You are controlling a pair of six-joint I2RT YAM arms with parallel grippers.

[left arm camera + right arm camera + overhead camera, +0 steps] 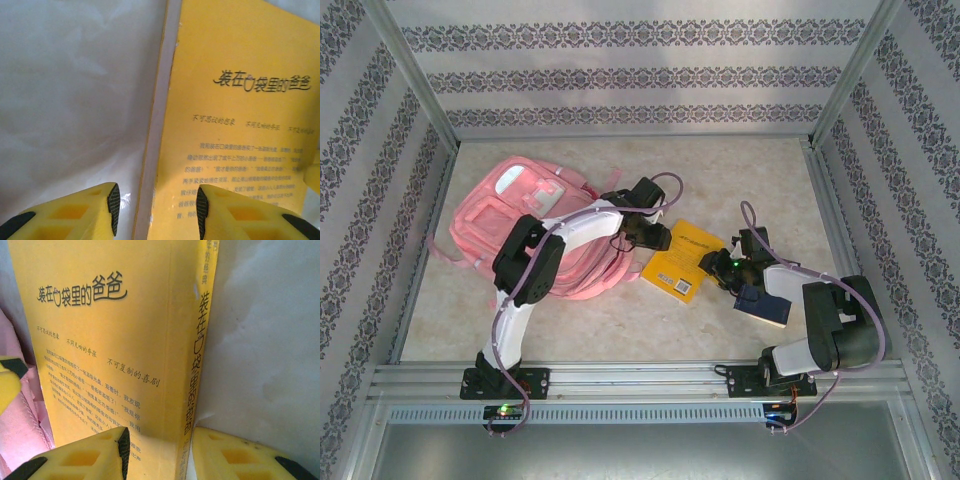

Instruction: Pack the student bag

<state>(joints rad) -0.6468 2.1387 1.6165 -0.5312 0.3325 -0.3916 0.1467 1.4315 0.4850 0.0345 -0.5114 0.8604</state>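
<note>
So here's where we're at: the student bag [480, 240] lies flat at about 10 o'clock on the table [620, 325]. At the bag's 3 o'clock side sits our left end effector [648, 238] [157, 205]. It's roughly half-open and straddles the long edge of the yellow book [682, 262] [240, 125] [110, 340], one finger over the cover, one over bare table, nothing visibly pinched. The yellow book is near the middle, just beside the bag. At its 4 o'clock, our right end effector [725, 268] [157, 450] is half-open too, astride the spine, not clamped.
</note>
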